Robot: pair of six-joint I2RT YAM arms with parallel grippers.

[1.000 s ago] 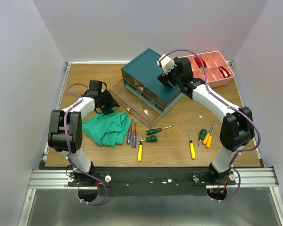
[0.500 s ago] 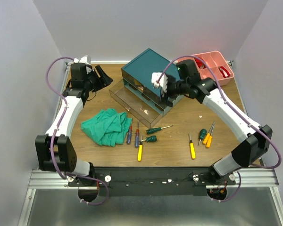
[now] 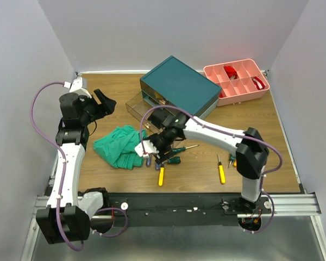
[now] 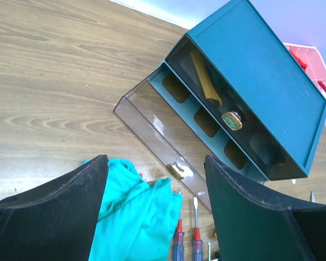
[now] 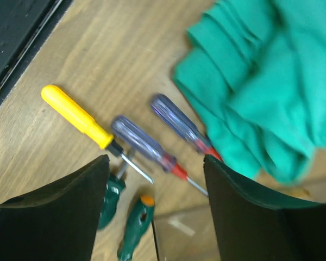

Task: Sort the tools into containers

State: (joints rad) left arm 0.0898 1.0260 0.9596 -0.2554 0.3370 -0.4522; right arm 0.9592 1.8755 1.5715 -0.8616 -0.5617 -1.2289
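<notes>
Nearest the front edge of the worktop (image 3: 271,141) lie two yellow-handled screwdrivers, one (image 3: 161,175) left of middle and the other (image 3: 221,173) further right. Just behind the left one, the right arm (image 3: 217,130) stretches across. The right jaws hang wide apart, gripping nothing, above a pair of red-and-blue screwdrivers (image 5: 138,142) lying side by side. Two green-handled screwdrivers (image 3: 174,160) lie just beside that pair, and a crumpled green cloth (image 3: 119,145) sits right against it on the left. Further back on the left, the left jaws are held up off the worktop, likewise spread open and empty. Beyond them stands the dark teal box (image 3: 179,87), with its lower clear drawer (image 4: 157,128) pulled out toward the cloth. A pink tray (image 3: 233,87) sits in the far right corner.
</notes>
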